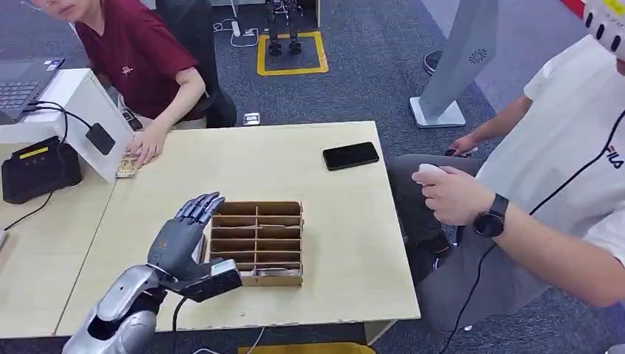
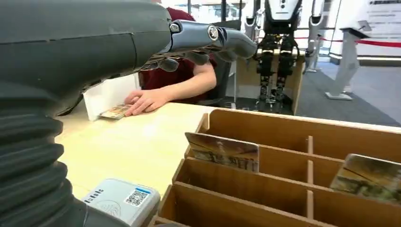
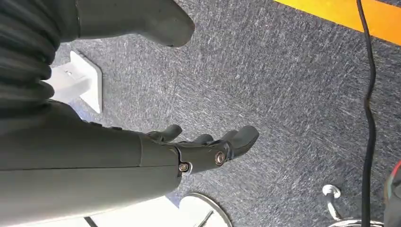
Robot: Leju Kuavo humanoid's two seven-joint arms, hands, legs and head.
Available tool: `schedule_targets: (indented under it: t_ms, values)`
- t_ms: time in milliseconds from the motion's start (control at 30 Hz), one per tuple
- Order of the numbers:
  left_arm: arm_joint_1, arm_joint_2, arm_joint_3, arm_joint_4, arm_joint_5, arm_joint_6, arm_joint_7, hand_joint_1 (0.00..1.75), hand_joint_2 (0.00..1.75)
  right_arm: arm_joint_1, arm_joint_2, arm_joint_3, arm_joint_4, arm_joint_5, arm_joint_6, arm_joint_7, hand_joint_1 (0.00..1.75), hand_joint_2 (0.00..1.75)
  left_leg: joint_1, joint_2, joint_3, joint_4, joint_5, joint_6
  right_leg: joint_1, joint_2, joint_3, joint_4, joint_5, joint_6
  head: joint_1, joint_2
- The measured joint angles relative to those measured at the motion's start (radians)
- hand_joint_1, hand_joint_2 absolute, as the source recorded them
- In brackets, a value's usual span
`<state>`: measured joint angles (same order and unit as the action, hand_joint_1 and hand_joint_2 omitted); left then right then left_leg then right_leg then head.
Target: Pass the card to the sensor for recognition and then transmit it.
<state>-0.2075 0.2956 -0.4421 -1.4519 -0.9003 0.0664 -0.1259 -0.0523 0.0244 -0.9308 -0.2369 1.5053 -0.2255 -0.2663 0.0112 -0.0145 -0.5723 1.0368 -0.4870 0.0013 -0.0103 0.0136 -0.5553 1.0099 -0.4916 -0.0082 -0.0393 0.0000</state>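
The left hand (image 1: 179, 234) is held over the pale wooden table (image 1: 354, 258), just beside the brown cardboard divider box (image 1: 257, 242), its fingers (image 2: 227, 40) spread and nothing grasped. Two picture cards (image 2: 222, 150) are seen standing in the box's slots. A third card (image 1: 127, 167) lies under a seated person's hand (image 1: 146, 145) against the white sensor stand (image 1: 88, 110). One black phone (image 1: 351, 155) rests on the table. The right hand (image 3: 208, 151) hangs above grey carpet (image 3: 293, 94), fingers apart, empty.

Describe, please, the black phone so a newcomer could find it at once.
Start at the light wooden table and find the brown slotted card box near its front edge. Beyond it, near the far right corner, lies the phone, flat and alone. It is the only glossy black slab on that tabletop.
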Motion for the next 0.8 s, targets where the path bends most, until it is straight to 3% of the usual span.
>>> schedule_targets:
  t_ms: [800]
  values:
    - [-0.009,-0.043,0.060,0.062,0.005,0.000,0.006,0.00,1.75,0.000,0.000,0.000,0.000,0.000,0.000,0.005,0.00,1.75,0.000,0.000,0.000,0.000,0.000,0.000,0.000,0.000,0.000,0.000,0.000,0.000,0.000,0.000]
